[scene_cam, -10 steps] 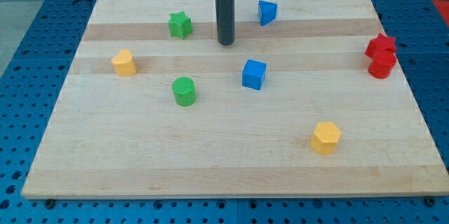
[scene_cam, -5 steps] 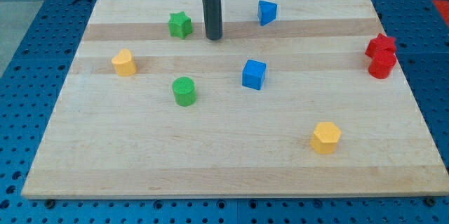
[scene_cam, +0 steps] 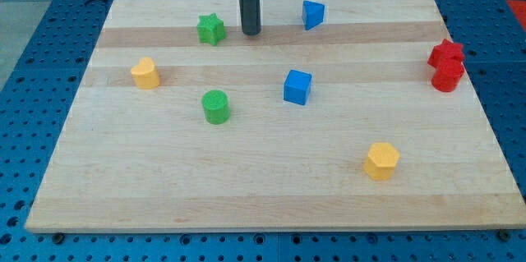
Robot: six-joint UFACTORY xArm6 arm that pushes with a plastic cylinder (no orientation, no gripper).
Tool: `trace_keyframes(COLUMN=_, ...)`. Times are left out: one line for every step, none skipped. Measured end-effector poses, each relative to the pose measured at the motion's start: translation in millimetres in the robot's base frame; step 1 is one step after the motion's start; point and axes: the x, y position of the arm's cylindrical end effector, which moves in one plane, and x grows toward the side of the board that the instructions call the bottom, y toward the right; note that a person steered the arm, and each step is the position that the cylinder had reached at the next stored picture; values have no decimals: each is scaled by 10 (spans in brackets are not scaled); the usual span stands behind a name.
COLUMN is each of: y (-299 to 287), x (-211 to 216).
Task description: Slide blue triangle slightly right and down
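The blue triangle (scene_cam: 312,14) sits near the view's top edge of the wooden board (scene_cam: 271,196), right of centre. My dark rod comes down from the view's top and my tip (scene_cam: 251,32) rests on the board left of the blue triangle, apart from it by a clear gap. The tip stands between the green star (scene_cam: 211,29) on its left and the blue triangle on its right, touching neither.
A blue cube (scene_cam: 297,87) lies below the triangle. A green cylinder (scene_cam: 216,107) and a yellow block (scene_cam: 145,73) are at the left. A red star (scene_cam: 445,52) and a red cylinder (scene_cam: 446,76) sit at the right edge. A yellow hexagonal block (scene_cam: 381,161) is at lower right.
My tip has moved left and toward the view's top, from below-left of the blue triangle to level with it, beside the green star. No block has moved.
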Motion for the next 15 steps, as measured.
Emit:
trace_keyframes(y=0, x=-9)
trace_keyframes(y=0, x=-58)
trace_keyframes(y=4, x=-171)
trace_keyframes(y=112, x=-305)
trace_keyframes(y=188, x=-305)
trace_keyframes(y=316, x=-305)
trace_keyframes(y=416, x=-305)
trace_keyframes(y=435, x=-305)
trace_keyframes(y=445, x=-305)
trace_keyframes(y=561, x=-305)
trace_keyframes(y=616, x=-305)
trace_keyframes(y=672, x=-305)
trace_keyframes(y=761, x=-305)
trace_keyframes(y=835, x=-305)
trace_keyframes(y=835, x=-344)
